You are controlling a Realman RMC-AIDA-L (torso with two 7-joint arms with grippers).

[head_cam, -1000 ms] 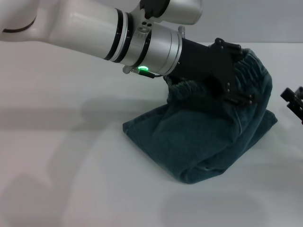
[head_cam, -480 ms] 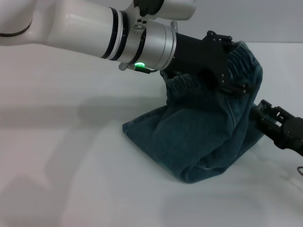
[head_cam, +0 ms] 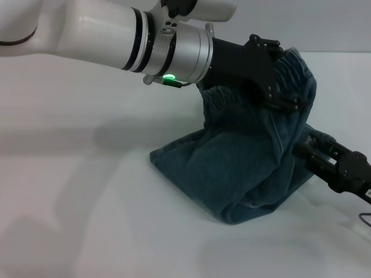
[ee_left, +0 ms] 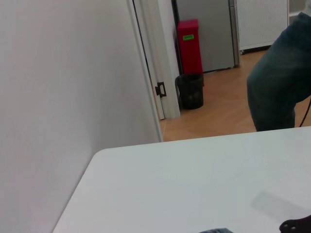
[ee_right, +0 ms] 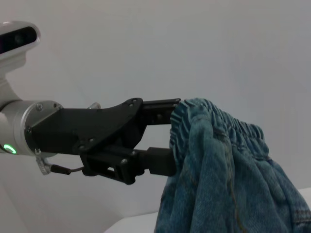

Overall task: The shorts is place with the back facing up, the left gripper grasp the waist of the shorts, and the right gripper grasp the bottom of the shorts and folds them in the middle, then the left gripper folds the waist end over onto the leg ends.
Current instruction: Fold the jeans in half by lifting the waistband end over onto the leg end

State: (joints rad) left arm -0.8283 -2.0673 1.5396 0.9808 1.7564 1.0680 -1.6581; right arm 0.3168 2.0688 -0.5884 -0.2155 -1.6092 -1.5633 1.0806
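Final fold under way: left pincer [head_cam: 284, 95], upper right, clamped on the shorts [head_cam: 249, 168] waistband; right pincer [head_cam: 310, 152], aperture indeterminable, touches denim at right. Next: carry waist onto leg ends.

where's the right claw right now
In the head view the right claw is low on the robot's right, reaching in from the edge against the side of the shorts, below the left claw holding the waist.
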